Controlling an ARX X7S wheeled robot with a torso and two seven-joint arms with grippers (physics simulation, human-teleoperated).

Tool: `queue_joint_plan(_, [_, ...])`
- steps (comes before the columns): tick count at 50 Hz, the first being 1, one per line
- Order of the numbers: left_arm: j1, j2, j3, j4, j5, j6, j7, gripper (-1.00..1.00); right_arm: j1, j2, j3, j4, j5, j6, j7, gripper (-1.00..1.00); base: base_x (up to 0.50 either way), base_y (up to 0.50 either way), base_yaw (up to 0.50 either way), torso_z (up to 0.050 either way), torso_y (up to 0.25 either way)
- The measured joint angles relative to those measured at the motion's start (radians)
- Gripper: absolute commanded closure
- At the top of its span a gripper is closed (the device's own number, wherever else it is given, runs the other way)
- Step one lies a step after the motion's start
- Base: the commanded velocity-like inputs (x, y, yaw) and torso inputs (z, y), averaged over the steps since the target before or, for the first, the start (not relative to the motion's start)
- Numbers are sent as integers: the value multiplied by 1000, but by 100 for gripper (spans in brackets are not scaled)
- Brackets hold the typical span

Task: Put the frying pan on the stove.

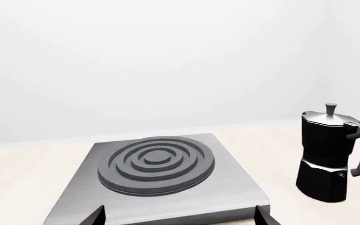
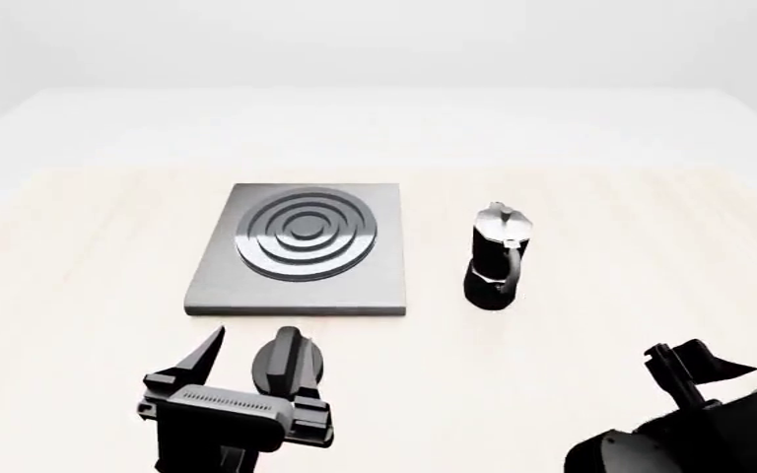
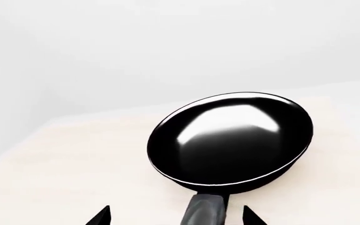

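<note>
right gripper (image 3: 175, 216) spread, astride long black handle, not yet clamped | round glossy black frying pan (image 3: 230, 140) on pale table (image 3: 67, 159), unlifted | left gripper (image 2: 253, 365) spread, idle before flat grey stove slab (image 2: 303, 251), burner bare | black-and-silver moka pot (image 2: 497, 258) beside stove | grasp, lift, placement remain

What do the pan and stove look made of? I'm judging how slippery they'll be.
The pan looks like glossy black coated metal: its inside mirrors a bright highlight, with a thin pale rim. The stove looks like matte grey metal, with a darker ringed burner. Both are renders, so this is a guess.
</note>
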Motion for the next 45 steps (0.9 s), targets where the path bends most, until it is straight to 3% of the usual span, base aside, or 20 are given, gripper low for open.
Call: queue_joint_plan(45, [5, -21, 15, -17, -19, 24, -20, -100, 103, 47, 14, 329, 103, -90, 13, -100, 0, 0, 0, 0, 0])
